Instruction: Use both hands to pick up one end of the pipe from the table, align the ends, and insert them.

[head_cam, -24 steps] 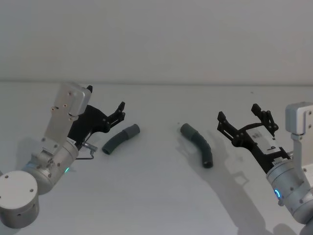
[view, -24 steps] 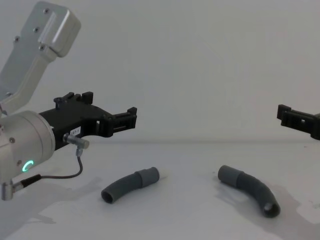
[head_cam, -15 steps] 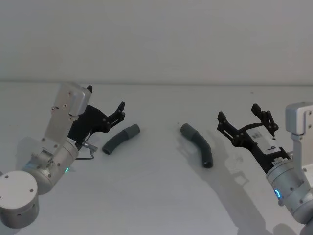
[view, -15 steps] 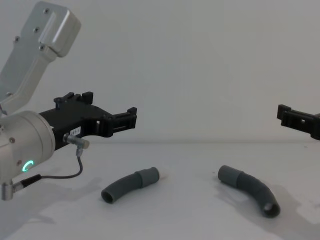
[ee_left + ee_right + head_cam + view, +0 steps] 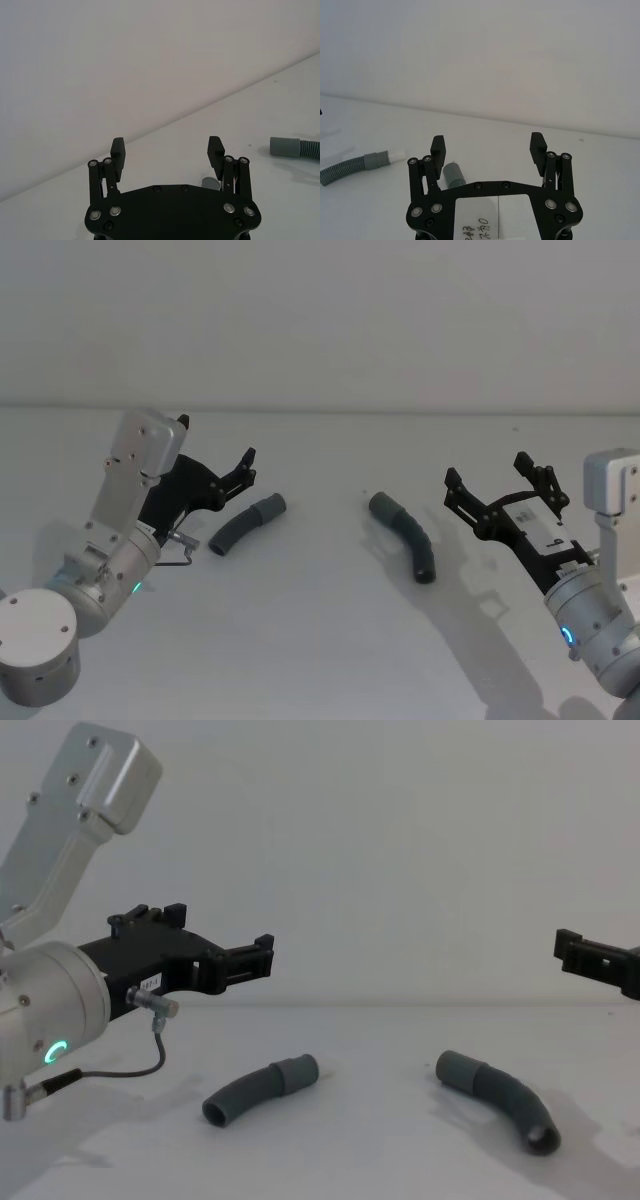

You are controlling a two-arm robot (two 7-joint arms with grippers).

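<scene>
Dark grey, the two pipe pieces lie apart on the white counter (image 5: 320, 640) with neither held, so the step in hand is judged to be the reach and grasp. The left gripper (image 5: 216, 440) is held above the counter just left of the left piece (image 5: 240, 527), its fingers (image 5: 215, 150) spread wide with nothing between them. That piece's cuff (image 5: 271, 507), ending in a whitish tip (image 5: 396, 155), is turned toward the right piece (image 5: 408, 538), whose own cuff (image 5: 381, 505) faces back. The right gripper (image 5: 487, 475) hovers near, to that piece's right, its fingers equally wide and empty. Each piece is best taken across its ribbed body just behind the cuff, so that both cuffs are left free and can be brought onto one axis before being pressed together. Only the pieces themselves are hollow. The right one's plain mouth (image 5: 541, 1138) is seen dark, and a small pale spot can be made out inside.
</scene>
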